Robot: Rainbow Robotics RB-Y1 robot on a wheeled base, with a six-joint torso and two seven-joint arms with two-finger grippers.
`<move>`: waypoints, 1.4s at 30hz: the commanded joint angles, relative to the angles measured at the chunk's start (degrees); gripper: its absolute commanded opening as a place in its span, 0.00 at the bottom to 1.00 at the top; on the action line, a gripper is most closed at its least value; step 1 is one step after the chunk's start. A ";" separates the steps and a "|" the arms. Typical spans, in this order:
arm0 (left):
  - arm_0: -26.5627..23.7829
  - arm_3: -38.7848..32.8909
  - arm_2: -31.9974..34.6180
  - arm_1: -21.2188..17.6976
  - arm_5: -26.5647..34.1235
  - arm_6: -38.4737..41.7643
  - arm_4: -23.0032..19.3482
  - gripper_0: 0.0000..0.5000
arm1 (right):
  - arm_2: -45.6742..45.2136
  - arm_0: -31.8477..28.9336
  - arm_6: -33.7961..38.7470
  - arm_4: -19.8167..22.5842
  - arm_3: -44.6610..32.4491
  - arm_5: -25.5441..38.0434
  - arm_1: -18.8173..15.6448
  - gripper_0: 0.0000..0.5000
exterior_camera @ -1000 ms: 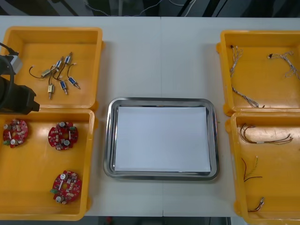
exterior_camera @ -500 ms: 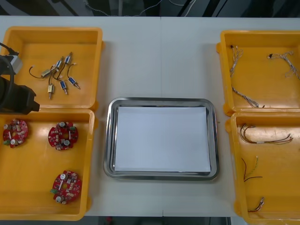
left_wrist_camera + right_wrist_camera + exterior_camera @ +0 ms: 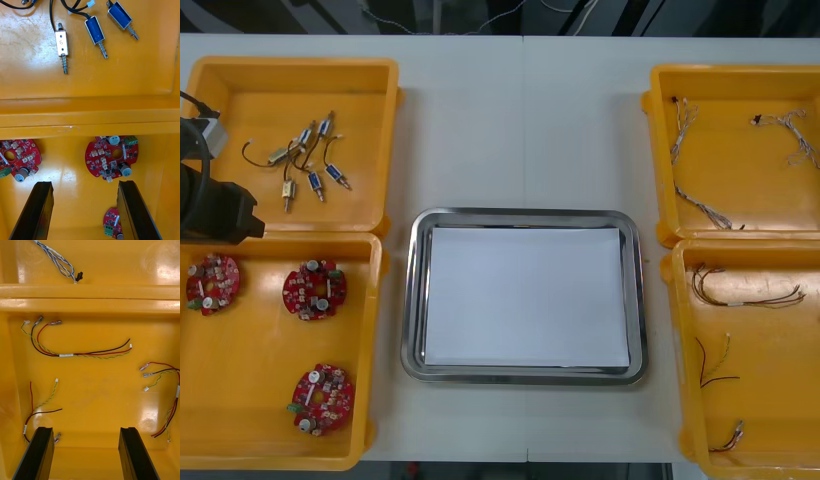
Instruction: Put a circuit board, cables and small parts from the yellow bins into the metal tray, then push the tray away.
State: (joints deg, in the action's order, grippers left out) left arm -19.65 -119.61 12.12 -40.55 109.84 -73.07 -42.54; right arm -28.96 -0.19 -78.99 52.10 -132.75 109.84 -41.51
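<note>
My left arm (image 3: 210, 205) hangs over the seam between the two left yellow bins. In the left wrist view my left gripper (image 3: 84, 183) is open above the near left bin. A round red circuit board (image 3: 111, 157) lies just beyond its fingertips, a second board (image 3: 17, 159) lies off to one side, and a third (image 3: 113, 225) sits by one finger. Small metal parts (image 3: 95, 32) lie in the far bin past the rim. My right gripper (image 3: 86, 429) is open over red, yellow and black cables (image 3: 75, 350). The metal tray (image 3: 412, 300), white inside, holds nothing.
The far left bin (image 3: 240, 80) holds small metal parts (image 3: 305, 160), the near left bin (image 3: 240, 440) three boards. Twisted blue and white cables (image 3: 685, 130) lie in the far right bin (image 3: 740, 75); the near right bin (image 3: 780, 400) holds coloured cables. Bare table lies beyond the tray.
</note>
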 commanded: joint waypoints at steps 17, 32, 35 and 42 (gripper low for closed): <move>0.31 -0.36 -1.31 -1.55 0.16 5.57 -0.79 1.00 | 1.10 -0.16 0.59 -0.68 -2.25 0.16 0.81 1.00; 2.33 -1.07 -1.31 -5.86 0.16 2.41 -9.67 1.00 | 6.37 -2.71 1.47 -9.91 -3.83 -0.07 7.23 1.00; 4.09 -2.21 -1.31 -7.09 0.16 1.62 -10.98 1.00 | 7.78 -3.77 1.65 -12.11 -3.83 -1.30 9.34 1.00; 8.49 -5.37 -1.31 -8.59 0.16 0.39 -13.09 1.00 | 11.65 -6.93 2.97 -18.61 -3.74 -5.16 13.64 1.00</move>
State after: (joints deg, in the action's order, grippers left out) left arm -13.90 -122.28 11.32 -46.41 109.84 -73.08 -54.37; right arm -19.66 -4.44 -78.81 35.72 -134.61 106.15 -30.08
